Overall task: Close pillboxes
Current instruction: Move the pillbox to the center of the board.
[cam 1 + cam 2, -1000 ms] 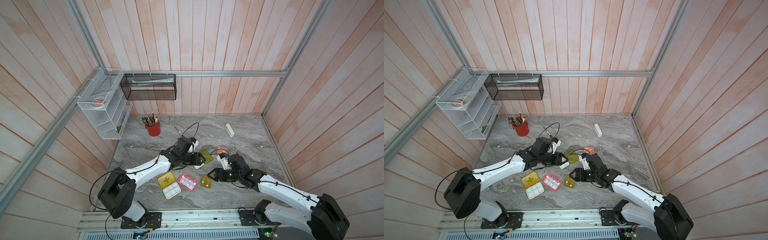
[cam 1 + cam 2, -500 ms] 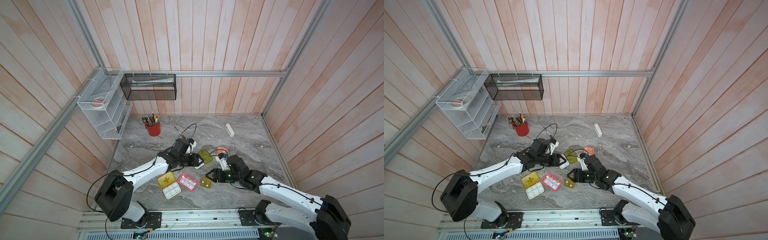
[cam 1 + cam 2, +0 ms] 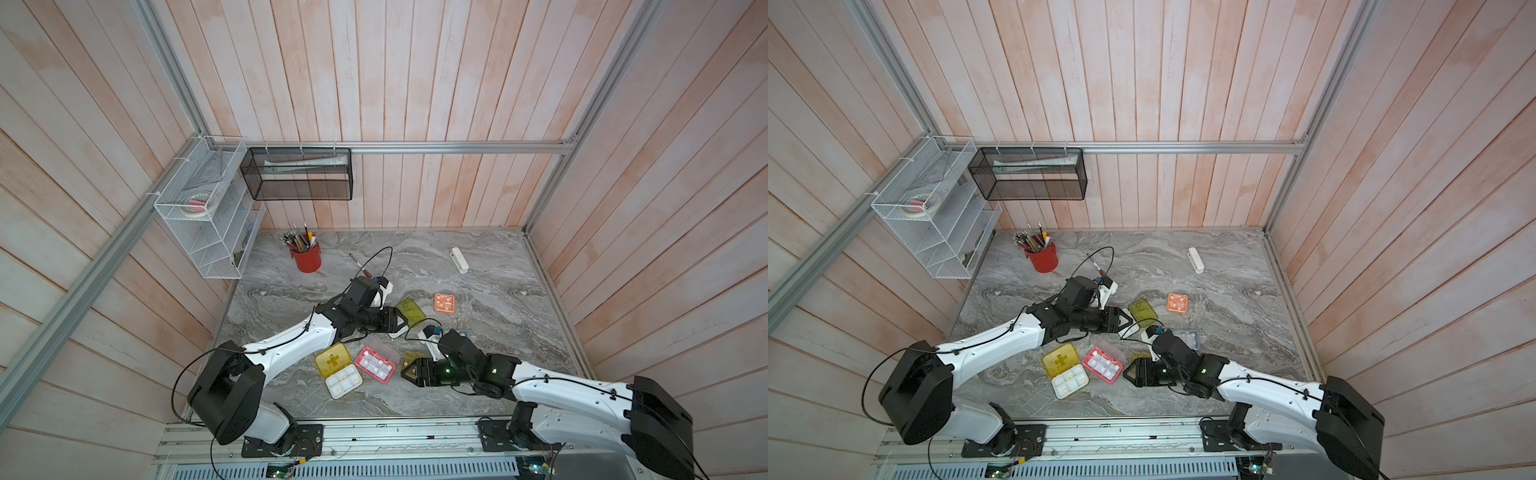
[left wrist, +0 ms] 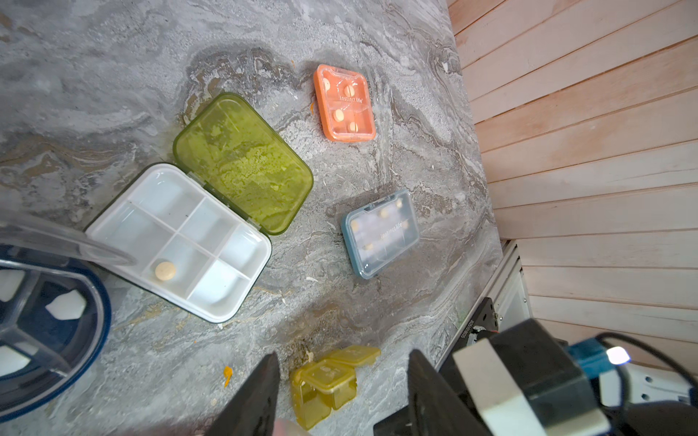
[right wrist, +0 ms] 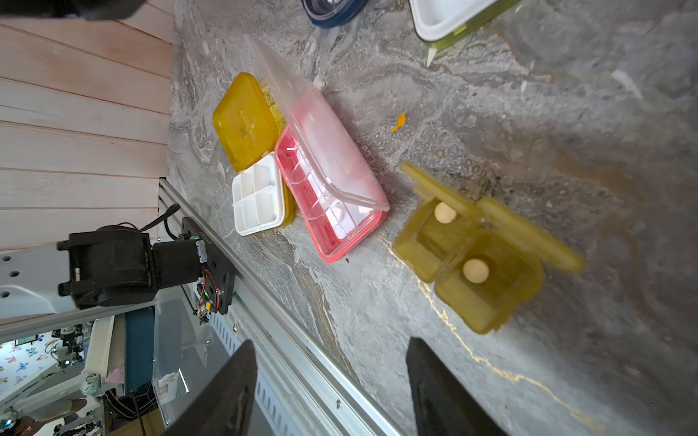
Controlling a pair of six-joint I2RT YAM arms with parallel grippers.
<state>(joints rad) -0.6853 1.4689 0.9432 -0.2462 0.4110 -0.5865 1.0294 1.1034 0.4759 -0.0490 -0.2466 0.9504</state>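
Matt, faintly pitted, grey veined stone-look tabletop carries glossy translucent plastic: the lime-green pillbox with its smooth white tray, the orange square pillbox, the blue-grey pillbox and the cloudy small amber pillbox. Across the upper frame in both top views: pale matt wooden planks and a brushed aluminium rail.

The left arm and the right arm have white shells and black joints, with thin black cables along them. Just behind the right gripper two green lights glow. Its fingers are black wedges.
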